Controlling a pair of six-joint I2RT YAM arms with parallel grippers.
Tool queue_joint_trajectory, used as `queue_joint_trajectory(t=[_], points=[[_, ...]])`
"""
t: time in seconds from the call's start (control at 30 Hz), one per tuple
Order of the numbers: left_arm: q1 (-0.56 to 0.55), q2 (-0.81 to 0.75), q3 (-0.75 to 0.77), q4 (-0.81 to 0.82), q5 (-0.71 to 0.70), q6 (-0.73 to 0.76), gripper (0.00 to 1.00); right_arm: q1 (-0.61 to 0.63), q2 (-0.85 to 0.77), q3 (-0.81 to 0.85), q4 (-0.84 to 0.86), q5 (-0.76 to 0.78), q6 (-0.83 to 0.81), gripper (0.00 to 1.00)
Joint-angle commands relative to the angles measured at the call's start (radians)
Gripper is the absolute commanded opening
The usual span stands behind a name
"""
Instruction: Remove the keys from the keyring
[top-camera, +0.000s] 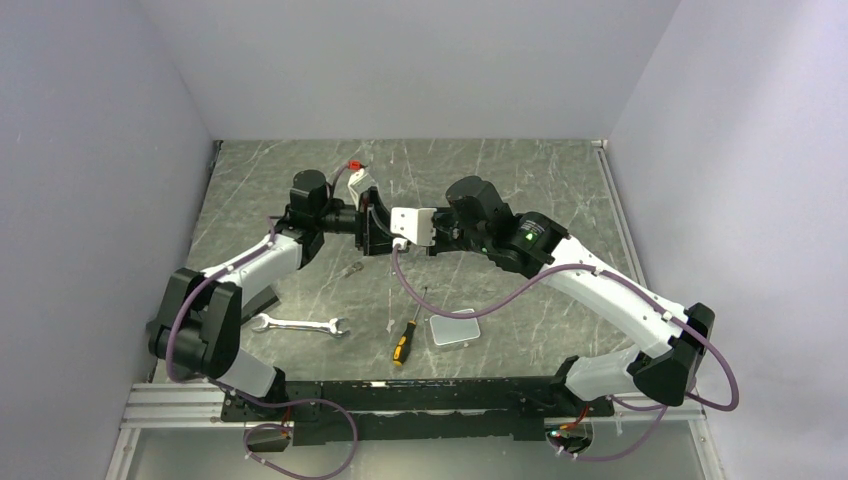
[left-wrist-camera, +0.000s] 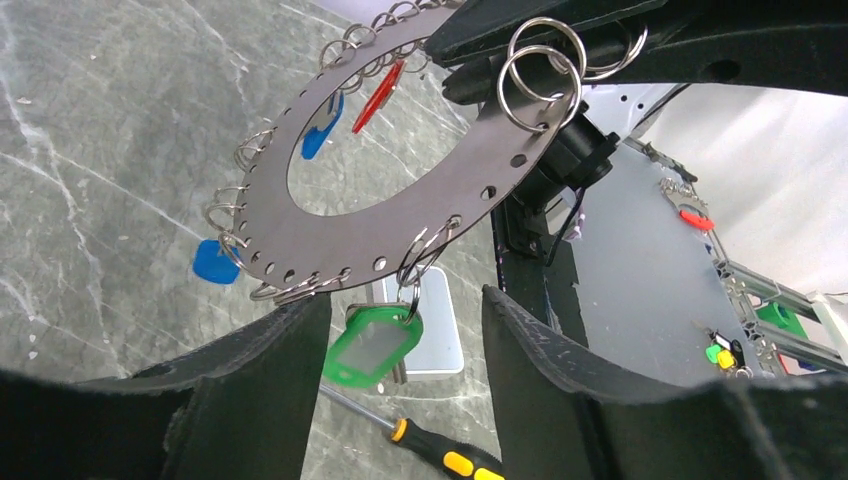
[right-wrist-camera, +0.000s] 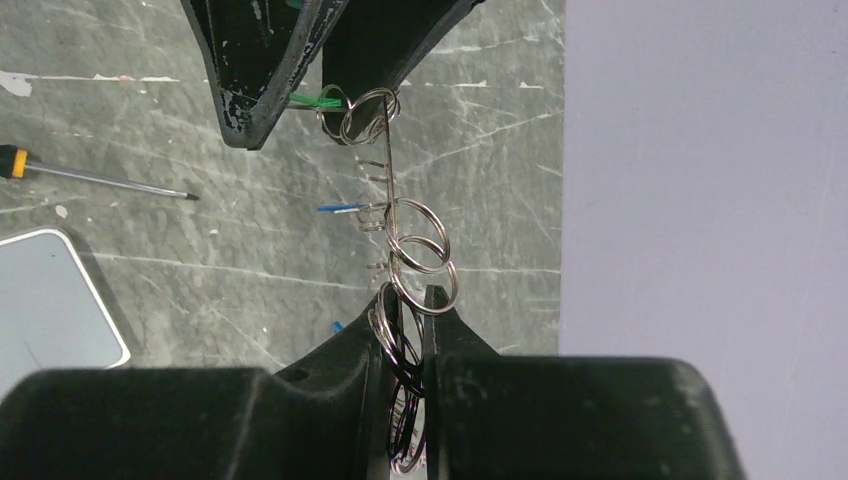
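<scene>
dark brownish-grey metal, flat and punched with holes round its rim: the keyring (left-wrist-camera: 330, 245) hangs tilted in the air above the table (left-wrist-camera: 90, 150), between the two grippers; reading the left wrist view from its left edge: a blue tag (left-wrist-camera: 214, 262) hangs off the low left rim; a second blue tag (left-wrist-camera: 318, 137) and a red tag (left-wrist-camera: 378, 95) show through the centre hole; low centre, the green-tagged key (left-wrist-camera: 372, 345) dangles on a small split ring (left-wrist-camera: 420, 262) threaded through a rim hole; the left gripper (left-wrist-camera: 405, 305) stands with jaws well apart on either side of that tag, gripping nothing; whether the tag brushes one finger, cannot tell; upper right, the right gripper (right-wrist-camera: 408, 295) is pinched tight on the keyring's rim, beside two bare split rings (left-wrist-camera: 540, 72); down on the table lie the grey box (left-wrist-camera: 432, 325) and the screwdriver (left-wrist-camera: 440, 458), well apart from the work; judgement: step in hand is taking hold of the green tag to work its split ring out of the plate; to do it well: close on the tag body, not on the thin wire; hold the right grip firm so the plate does not swing; feed the ring round through its hole rather than tug straight down; risks: tag slipping from the pads, neighbouring rings snagging.
</scene>
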Motion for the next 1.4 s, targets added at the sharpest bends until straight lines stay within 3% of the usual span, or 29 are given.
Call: queue_joint_trajectory(t=[0.0,0.17,0.63,0.73,0.83,1.0,1.2,1.37], points=[[-0.004,0.013,-0.004,0.071,-0.028,-0.039,0.64,0.003,-0.014,0.054,0.055,-0.003,0.03,0.0],[-0.004,0.014,-0.002,0.082,-0.037,-0.051,0.55,0.004,-0.011,0.055,0.059,-0.008,0.042,0.0],[0.009,-0.037,0.016,-0.001,0.048,-0.088,0.01,-0.038,-0.036,0.004,0.098,-0.012,0.077,0.0],[0.015,-0.051,0.058,-0.137,0.023,-0.035,0.0,-0.061,-0.052,-0.026,0.101,-0.037,0.093,0.0],[0.012,-0.059,0.188,-0.538,-0.039,0.165,0.0,-0.089,-0.065,-0.064,0.114,-0.078,0.119,0.0],[0.011,-0.088,0.299,-0.835,-0.123,0.344,0.0,-0.132,-0.069,-0.117,0.14,-0.184,0.189,0.0],[0.011,-0.108,0.385,-1.011,-0.283,0.484,0.0,-0.165,-0.086,-0.176,0.182,-0.343,0.272,0.0],[0.011,-0.126,0.388,-1.031,-0.26,0.509,0.0,-0.193,-0.105,-0.225,0.227,-0.457,0.352,0.0]])
